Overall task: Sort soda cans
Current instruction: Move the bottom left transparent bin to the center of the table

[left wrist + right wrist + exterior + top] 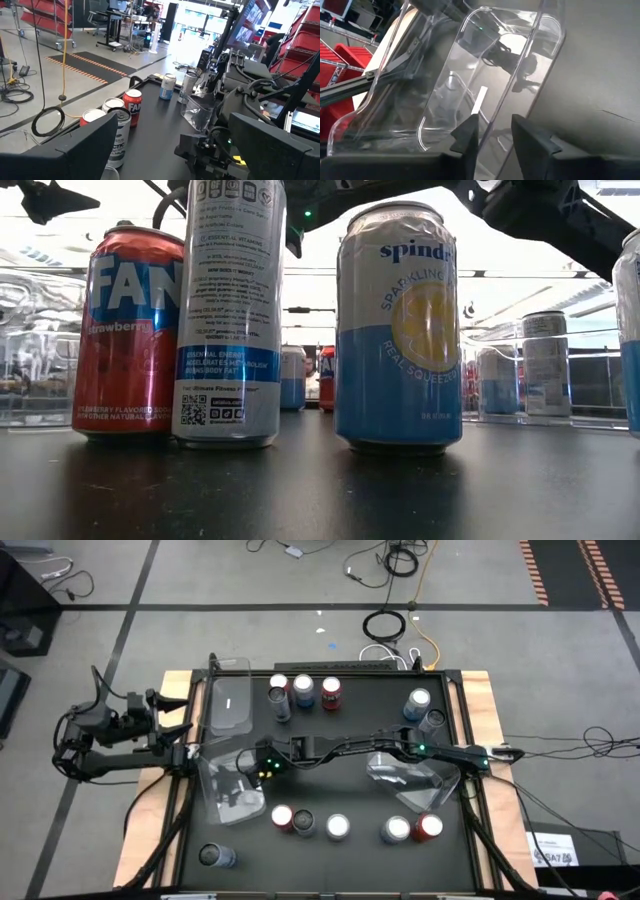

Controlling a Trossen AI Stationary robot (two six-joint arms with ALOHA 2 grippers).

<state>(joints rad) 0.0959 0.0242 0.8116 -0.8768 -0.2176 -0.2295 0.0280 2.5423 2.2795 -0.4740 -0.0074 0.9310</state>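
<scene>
Right wrist view puts me right behind the right gripper (492, 135): its two dark fingers (467, 132) sit either side of the thin wall of a clear bin (470, 75) but don't pinch it yet, the gap between them narrow. From overhead, the right arm stretches from the right side across the middle of the table (340, 790), and its gripper ends at a tilted bin on the left half.

A second bin (230, 705) lies at the far left of the table, and a third bin (405, 770) sits tilted under the right arm, right of centre.

None of the soda cans (303, 690) is held. Four stand in a far group just right of the far-left bin, two more at the far right, five in a near row across the middle and right, and one alone at the near left corner.

The left gripper (178, 712) hangs off the table's left edge with its fingers spread wide, holding nothing.
</scene>
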